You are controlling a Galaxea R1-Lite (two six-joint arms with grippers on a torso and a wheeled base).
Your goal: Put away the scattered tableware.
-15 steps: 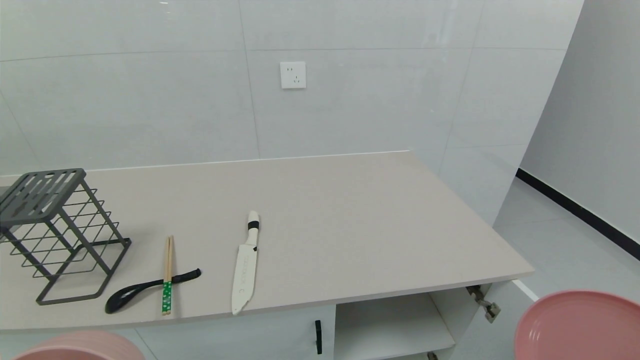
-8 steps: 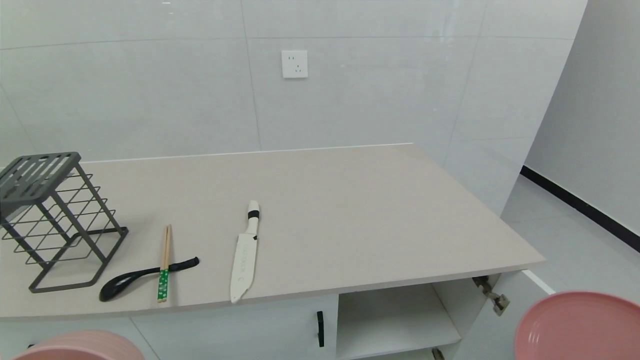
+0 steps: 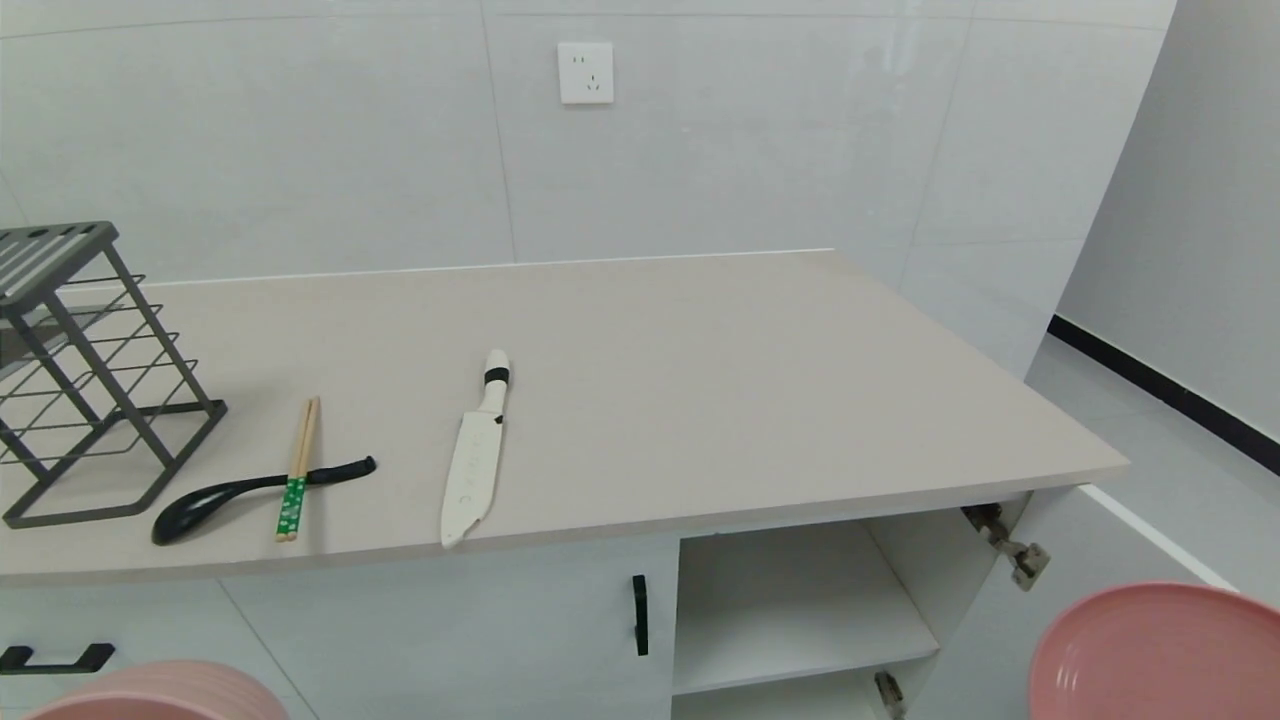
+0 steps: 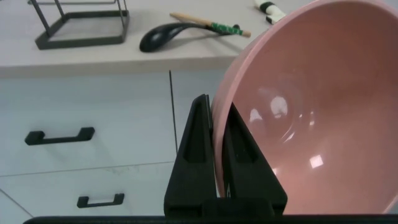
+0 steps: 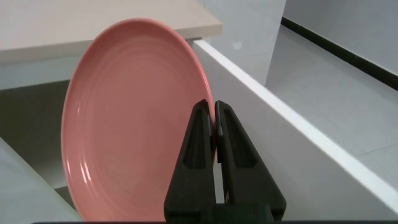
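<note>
My left gripper (image 4: pixel 216 134) is shut on the rim of a pink bowl (image 4: pixel 311 112), whose edge shows low at the left in the head view (image 3: pixel 150 695). My right gripper (image 5: pixel 214 127) is shut on the rim of a pink plate (image 5: pixel 130 118), seen at the lower right of the head view (image 3: pixel 1160 655). On the beige counter (image 3: pixel 700 380) lie a white knife (image 3: pixel 475 455), a black spoon (image 3: pixel 230 490) and wooden chopsticks (image 3: pixel 293 468) crossing the spoon's handle.
A dark wire rack (image 3: pixel 70 370) stands at the counter's left end. Below the counter, a cabinet door (image 3: pixel 1120 540) stands open on a white shelf (image 3: pixel 800 610). Closed doors and drawers with black handles (image 3: pixel 638 615) lie to its left.
The whole head view has shifted: the counter and its things sit higher in the picture and more of the open cabinet shows below. The things on the counter kept their places.
</note>
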